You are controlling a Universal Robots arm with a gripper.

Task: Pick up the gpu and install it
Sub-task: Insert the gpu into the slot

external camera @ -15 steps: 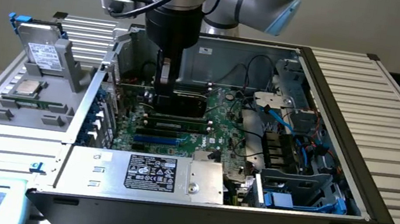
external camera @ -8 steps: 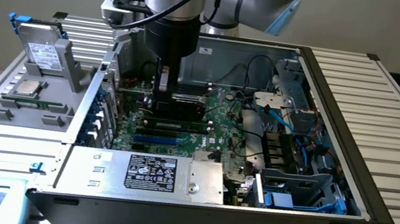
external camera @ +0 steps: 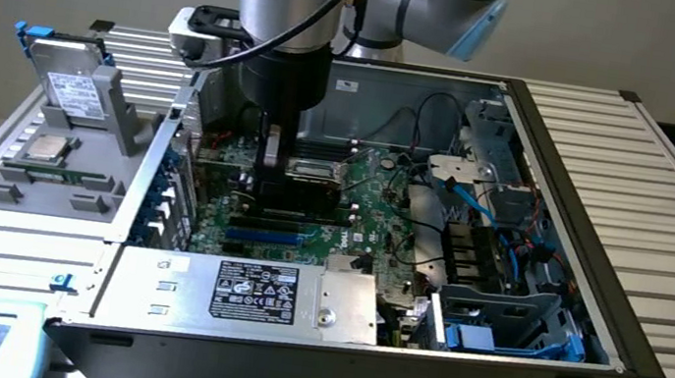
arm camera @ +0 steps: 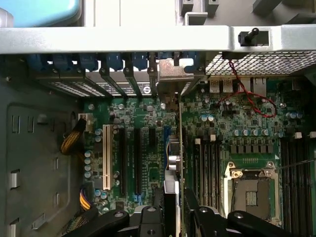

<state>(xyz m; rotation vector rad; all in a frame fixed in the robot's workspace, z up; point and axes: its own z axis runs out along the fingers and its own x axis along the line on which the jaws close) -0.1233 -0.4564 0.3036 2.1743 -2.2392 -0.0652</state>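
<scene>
The gpu (arm camera: 176,148) appears edge-on in the wrist view as a thin upright card. It stands over the motherboard (arm camera: 148,123) between the long black expansion slots and the memory slots. Its metal bracket (arm camera: 173,74) reaches the case's rear slot openings. My gripper (arm camera: 174,207) is shut on the card, one black finger on each side. In the exterior view the gripper (external camera: 270,180) is down inside the open computer case (external camera: 581,154), with the gpu's black face (external camera: 289,200) just below it. I cannot tell whether the card sits fully in its slot.
The empty processor socket (arm camera: 252,190) lies just beside the card. Red wires (arm camera: 247,98) and blue cables (external camera: 480,209) run inside the case. The power supply (external camera: 251,291) fills the near side. A grey parts fixture (external camera: 57,160) with a silver chip (external camera: 49,147) stands at the exterior view's left.
</scene>
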